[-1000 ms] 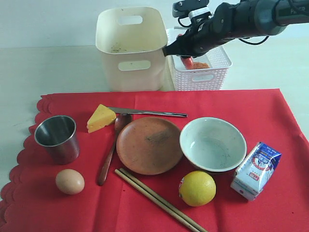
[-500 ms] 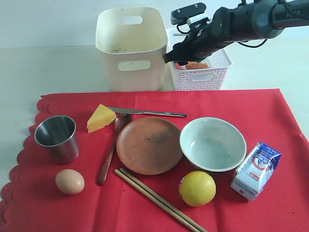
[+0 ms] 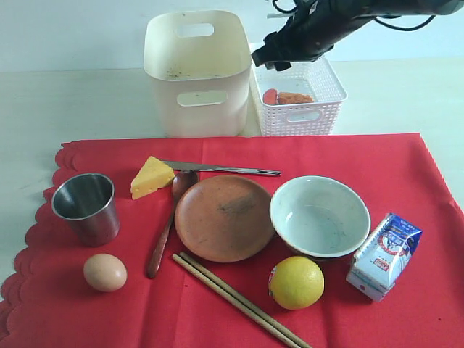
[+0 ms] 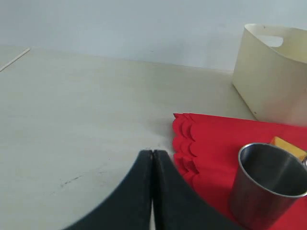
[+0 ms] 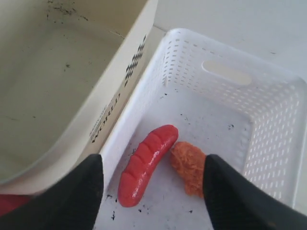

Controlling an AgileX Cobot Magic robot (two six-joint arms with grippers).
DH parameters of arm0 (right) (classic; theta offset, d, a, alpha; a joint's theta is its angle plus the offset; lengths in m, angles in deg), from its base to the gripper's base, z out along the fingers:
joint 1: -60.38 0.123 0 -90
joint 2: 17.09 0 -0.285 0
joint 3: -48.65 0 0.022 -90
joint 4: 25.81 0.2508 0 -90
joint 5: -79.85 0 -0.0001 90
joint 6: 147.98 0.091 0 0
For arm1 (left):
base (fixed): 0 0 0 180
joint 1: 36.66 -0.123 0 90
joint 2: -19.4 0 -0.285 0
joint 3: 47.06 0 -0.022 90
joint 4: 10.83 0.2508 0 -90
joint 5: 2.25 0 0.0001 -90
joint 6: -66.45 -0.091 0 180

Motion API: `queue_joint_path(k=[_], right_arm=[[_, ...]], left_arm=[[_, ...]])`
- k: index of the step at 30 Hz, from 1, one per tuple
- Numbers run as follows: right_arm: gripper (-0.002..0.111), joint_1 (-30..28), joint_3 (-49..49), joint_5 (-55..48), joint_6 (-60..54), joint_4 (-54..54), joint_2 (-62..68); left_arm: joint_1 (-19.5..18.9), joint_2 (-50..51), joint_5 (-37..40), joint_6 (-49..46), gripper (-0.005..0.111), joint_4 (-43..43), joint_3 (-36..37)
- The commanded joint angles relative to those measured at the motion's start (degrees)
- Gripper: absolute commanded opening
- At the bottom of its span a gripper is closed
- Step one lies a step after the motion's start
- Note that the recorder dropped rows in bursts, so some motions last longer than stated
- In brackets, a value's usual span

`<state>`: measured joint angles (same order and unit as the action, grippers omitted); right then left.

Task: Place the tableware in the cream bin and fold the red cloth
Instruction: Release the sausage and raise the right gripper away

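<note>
Plate point(image 3: 224, 217) taken as the centre of the dial. Nearest, at 6 o'clock, chopsticks point(image 3: 239, 301) lying slantwise on the red cloth point(image 3: 406, 167). At 8 an egg point(image 3: 104, 272), at 5 a lemon point(image 3: 296, 282), at 4 a milk carton point(image 3: 384, 255).

Level with the plate: cup point(image 3: 85, 208) at 9, upright. Spoon point(image 3: 165, 228) along the plate's 9 o'clock side. Bowl point(image 3: 319, 216) just beside at 3.

Further back, cheese point(image 3: 151, 177) at 11 and knife point(image 3: 221, 169) at 12, lying crosswise. Cloth spread flat under all of it, unfolded.

Beyond its far edge, on the bare table point(image 3: 72, 101), cream bin point(image 3: 196, 72) at 12, empty of tableware. White basket point(image 3: 301, 101) at 1, just beside the bin, holding a sausage point(image 5: 146, 163) and an orange crumbly lump point(image 5: 189, 167).

Left jaws pressed shut on nothing, well above the table near the cloth's scalloped edge and the cup. Right jaws wide apart and empty, hanging above the basket.

Judged from this: none of the six pieces binned, no fold begun. Egg, lemon, cheese and carton on the cloth too, likely to need clearing before any folding.
</note>
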<state>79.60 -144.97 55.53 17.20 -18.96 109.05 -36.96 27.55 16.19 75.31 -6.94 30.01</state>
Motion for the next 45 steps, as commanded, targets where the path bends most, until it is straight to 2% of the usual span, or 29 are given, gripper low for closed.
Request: queue_joint_path(k=[1,14,28,45], right_arm=[[0.059,-0.04,-0.41,-3.92,-0.59,-0.44,-3.41],[0.059,-0.04,-0.41,-19.55,0.00,-0.44,-10.13],[0.058,-0.04,-0.41,-29.55,2.44,2.66,-18.10],[0.058,0.10,-0.41,-38.81,-1.69,17.72,-24.42]], left_arm=[[0.35,-0.36,-0.18,0.09,0.001,-0.03,0.15],[0.35,-0.36,-0.18,0.09,0.001,-0.03,0.15],[0.35,-0.36,-0.18,0.09,0.001,-0.03,0.15],[0.35,-0.36,-0.18,0.09,0.001,-0.03,0.15]])
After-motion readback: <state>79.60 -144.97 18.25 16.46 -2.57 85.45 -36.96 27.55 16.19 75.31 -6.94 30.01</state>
